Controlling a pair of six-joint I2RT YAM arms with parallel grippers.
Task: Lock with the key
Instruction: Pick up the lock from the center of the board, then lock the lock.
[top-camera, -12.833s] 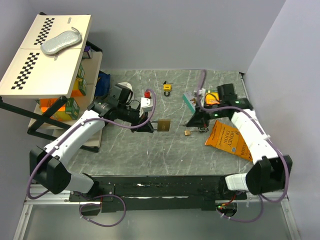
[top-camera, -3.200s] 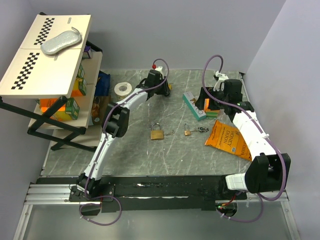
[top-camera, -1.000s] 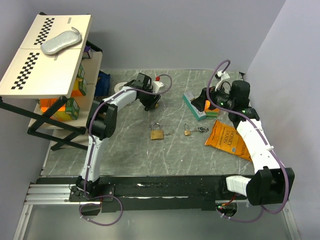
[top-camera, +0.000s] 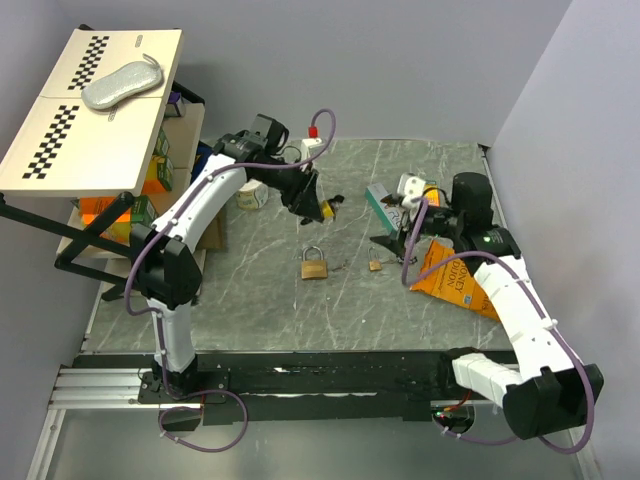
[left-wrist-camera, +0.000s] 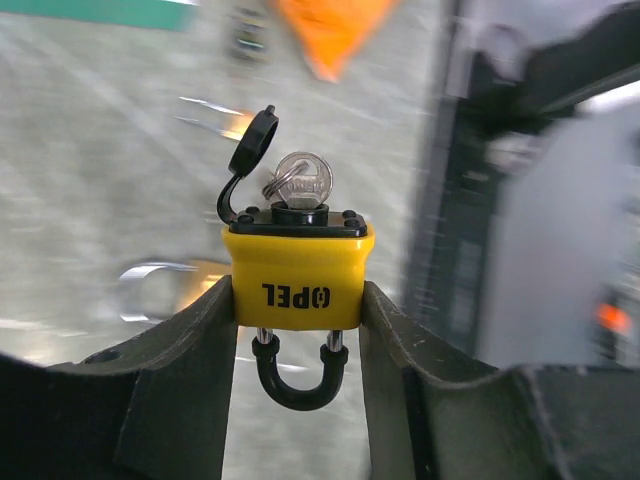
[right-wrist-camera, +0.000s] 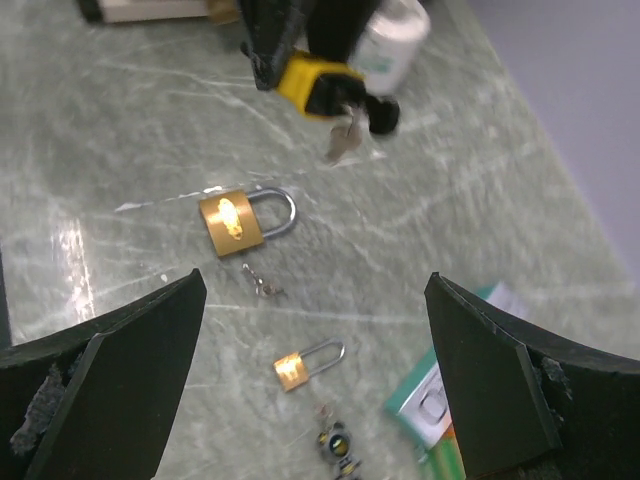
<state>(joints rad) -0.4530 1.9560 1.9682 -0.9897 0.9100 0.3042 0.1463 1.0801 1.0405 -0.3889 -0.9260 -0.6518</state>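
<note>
Re-posed since a second ago: both arms. Yellow padlock (left-wrist-camera: 298, 275), marked OPEL, key (left-wrist-camera: 303, 182) inserted, cap flipped up; upper centre of overhead view, clamped in left gripper (left-wrist-camera: 298, 305). Right gripper (right-wrist-camera: 315, 290) spread wide, empty. Step: presenting lock. Next, probably: right fingers pinch and turn key.

Yellow padlock (right-wrist-camera: 318, 85) beyond brass padlock (right-wrist-camera: 232, 222)

Three padlocks (right-wrist-camera: 318, 85) (right-wrist-camera: 232, 222) (right-wrist-camera: 291, 369), one orange bag (top-camera: 455, 280)
</note>
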